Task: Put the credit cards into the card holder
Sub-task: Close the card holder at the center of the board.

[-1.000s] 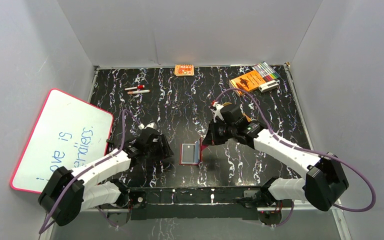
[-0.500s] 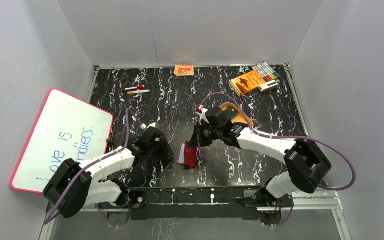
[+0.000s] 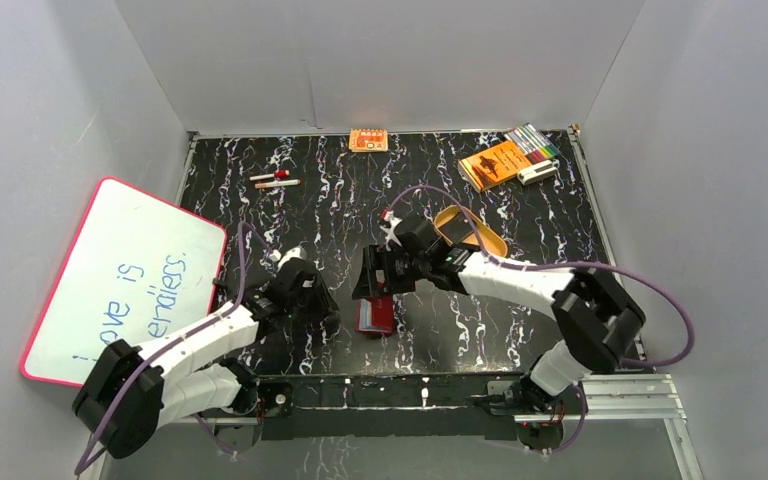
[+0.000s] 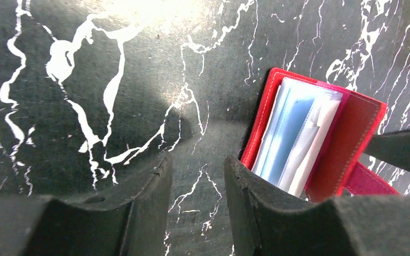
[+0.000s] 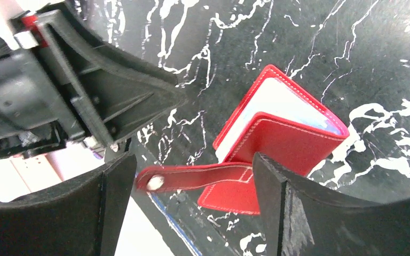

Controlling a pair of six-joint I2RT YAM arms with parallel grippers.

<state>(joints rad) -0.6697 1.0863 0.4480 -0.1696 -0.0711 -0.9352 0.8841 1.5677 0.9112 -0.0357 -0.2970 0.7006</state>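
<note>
Right gripper (image 5: 195, 159): jaws wide, holding nothing. It hangs low over the card holder (image 3: 375, 315). The snap tab (image 5: 203, 177) lies loose in the gap between my fingers, and neither finger presses on it.

Left gripper (image 4: 196, 172): jaws at a narrow gap, only bare desk (image 3: 520, 200) between them. It sits just left of the holder. One finger is right by the red edge; I cannot tell if it touches.

Holder: on the desk, near-centre, between my two grippers. The cover (image 5: 293, 144) is half raised, neither flat open nor closed. Pale blue sleeves (image 4: 288, 133) show inside. I cannot pick out any loose credit card in these views, nor tell whether one is already in a sleeve.

My read of the step: get the holder closed, with the cover folded over the sleeves.

- Close the right gripper on the tab or the cover's free edge, not on the sleeves, which look thin and easy to crease.
- Swing the cover over in an arc about the spine. A straight pull would likely drag the whole holder.
- Press the left gripper on the lower cover first. The holder looks light and the desk slick, so it may slide.
- Risk: the cover could spring back once released, so keep one gripper on it.
</note>
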